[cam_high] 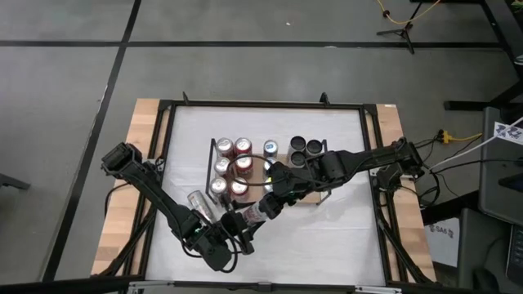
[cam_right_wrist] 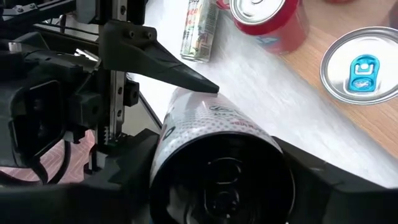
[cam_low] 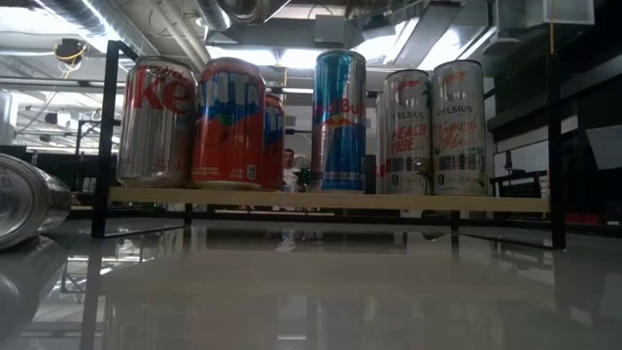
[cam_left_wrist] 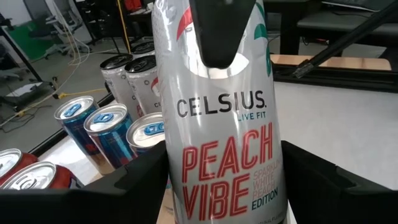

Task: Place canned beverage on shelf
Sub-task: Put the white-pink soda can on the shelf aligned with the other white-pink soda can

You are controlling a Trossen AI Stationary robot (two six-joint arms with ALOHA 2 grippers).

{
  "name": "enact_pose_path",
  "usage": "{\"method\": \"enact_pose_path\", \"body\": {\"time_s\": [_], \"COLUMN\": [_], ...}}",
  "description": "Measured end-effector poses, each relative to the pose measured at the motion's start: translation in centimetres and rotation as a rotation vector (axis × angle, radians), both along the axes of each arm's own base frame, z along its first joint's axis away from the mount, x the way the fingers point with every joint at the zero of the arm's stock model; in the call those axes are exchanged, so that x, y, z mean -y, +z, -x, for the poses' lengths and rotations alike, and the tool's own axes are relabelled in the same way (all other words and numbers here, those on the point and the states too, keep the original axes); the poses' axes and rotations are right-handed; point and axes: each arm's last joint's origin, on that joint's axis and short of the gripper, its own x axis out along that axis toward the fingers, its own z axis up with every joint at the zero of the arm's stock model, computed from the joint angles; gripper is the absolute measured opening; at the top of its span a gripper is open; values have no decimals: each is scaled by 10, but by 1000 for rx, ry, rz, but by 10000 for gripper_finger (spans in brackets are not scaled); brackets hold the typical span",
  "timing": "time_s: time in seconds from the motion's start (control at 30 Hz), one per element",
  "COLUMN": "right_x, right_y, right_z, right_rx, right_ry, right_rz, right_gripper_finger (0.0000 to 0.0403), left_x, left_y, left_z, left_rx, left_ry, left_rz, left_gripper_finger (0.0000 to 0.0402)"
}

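Note:
A silver Celsius "Peach Vibe" can [cam_left_wrist: 217,124] is held above the table between both grippers, in front of the shelf [cam_high: 306,196]. My left gripper [cam_high: 235,227] comes from the near left and is shut on the can's lower part. My right gripper [cam_high: 263,209] comes from the right and is shut on its other end [cam_right_wrist: 221,180]. The wooden shelf holds several upright cans [cam_high: 233,167] on their bases. One more silver can [cam_high: 198,204] lies on its side on the white table, left of the held can. My left gripper pinches the can's lower side walls [cam_left_wrist: 186,193] between its two fingers [cam_left_wrist: 134,183], coming almost level from the near left, across the can. The can is clear of the table. My right gripper has a finger on either side of the can's far end [cam_right_wrist: 186,143], slanting down from the right; one finger [cam_left_wrist: 221,31] lies on the upper wall.
Black rails [cam_low: 107,136] stand at the shelf's short ends. Three dark-topped cans [cam_high: 304,147] stand at the shelf's far right. Bare board [cam_high: 315,198] shows at the shelf's near right. The white tabletop [cam_high: 327,237] has free room at the near right.

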Motion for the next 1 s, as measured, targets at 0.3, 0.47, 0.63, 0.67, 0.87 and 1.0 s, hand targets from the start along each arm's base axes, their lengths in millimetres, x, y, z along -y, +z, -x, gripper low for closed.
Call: {"method": "enact_pose_path", "body": {"time_s": [0.3, 0.47, 0.63, 0.67, 0.87, 1.0], "right_x": [0, 0, 0, 0, 0, 0], "right_y": [0, 0, 0, 0, 0, 0], "right_z": [0, 1, 1, 1, 1, 1], "right_rx": [-8, -9, -9, -9, -9, -9], "right_ry": [12, 20, 26, 27, 30, 33], "right_rz": [-10, -8, -8, -9, -9, -9], "right_gripper_finger": [257, 249, 248, 250, 249, 249], "left_x": [0, 0, 0, 0, 0, -1], "left_y": [0, 0, 0, 0, 0, 0], "left_z": [0, 0, 0, 0, -1, -1], "left_rx": [-2, -5, -4, -4, -1, -2], "left_ry": [-10, -11, -11, -11, -9, -9], "left_rz": [16, 13, 13, 13, 17, 18], "left_gripper_finger": [260, 260, 260, 261, 264, 264]}}
